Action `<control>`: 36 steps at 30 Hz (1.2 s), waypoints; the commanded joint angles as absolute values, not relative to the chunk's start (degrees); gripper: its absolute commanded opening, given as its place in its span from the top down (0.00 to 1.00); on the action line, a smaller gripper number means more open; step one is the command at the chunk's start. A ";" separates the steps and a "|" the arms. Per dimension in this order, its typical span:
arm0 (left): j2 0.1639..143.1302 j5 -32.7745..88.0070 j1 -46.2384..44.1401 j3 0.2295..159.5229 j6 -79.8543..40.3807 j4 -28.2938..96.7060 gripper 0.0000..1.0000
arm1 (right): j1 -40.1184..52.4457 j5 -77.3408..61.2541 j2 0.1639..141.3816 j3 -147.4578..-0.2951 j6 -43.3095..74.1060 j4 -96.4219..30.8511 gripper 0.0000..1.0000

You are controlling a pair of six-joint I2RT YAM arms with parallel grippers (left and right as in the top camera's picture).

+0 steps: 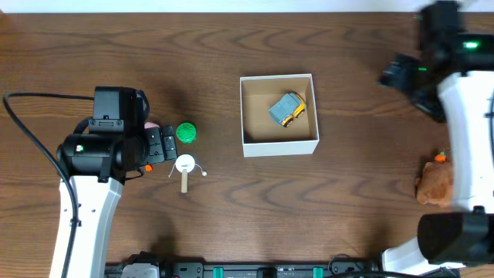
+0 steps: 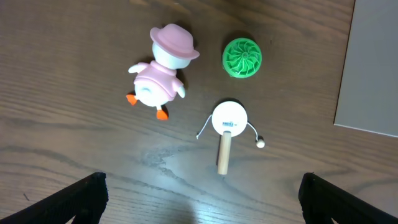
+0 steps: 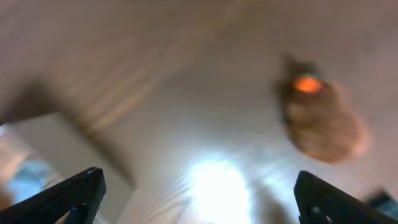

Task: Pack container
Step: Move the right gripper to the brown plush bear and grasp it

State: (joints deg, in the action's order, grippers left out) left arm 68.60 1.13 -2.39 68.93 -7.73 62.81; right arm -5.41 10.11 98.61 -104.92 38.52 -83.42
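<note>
The container [image 1: 281,145], a white-walled box with a brown inside, sits at the table's middle and holds a blue and yellow toy truck [image 1: 286,109]. Left of it lie a green ridged disc [image 1: 186,133], a small white drum on a wooden stick [image 1: 185,166] and a pink duck toy [image 2: 163,81]. My left gripper [image 1: 166,144] is open and empty above the table, just short of the drum [image 2: 229,118] and the disc [image 2: 242,58]. My right gripper [image 1: 397,73] is open and empty, high at the far right of the container. The right wrist view is blurred.
A brown plush toy with an orange spot [image 1: 434,184] lies near the right edge beside the right arm, and shows in the right wrist view [image 3: 323,124]. The container's wall shows at the right edge of the left wrist view [image 2: 373,68].
</note>
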 commanded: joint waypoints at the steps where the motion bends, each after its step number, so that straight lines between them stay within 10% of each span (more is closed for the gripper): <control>1: 68.82 0.84 -2.15 70.19 -8.21 62.92 0.02 | -12.60 9.72 99.33 -100.60 36.67 -83.96 0.01; 25: 68.82 0.86 -2.15 70.19 -8.23 62.04 0.02 | -33.89 3.16 99.33 -60.10 17.10 -50.74 0.01; 27: 68.82 0.86 -2.15 70.19 -8.21 62.06 0.02 | -33.80 2.68 99.33 -59.55 17.15 -50.48 0.11; 34: 68.82 0.86 -2.15 70.19 -8.23 62.06 0.02 | -33.78 -0.60 99.33 -59.31 17.32 -50.50 0.93; 36: 68.82 0.86 -2.15 70.19 -8.23 62.06 0.02 | -33.78 -2.48 99.33 -59.33 17.32 -50.30 0.99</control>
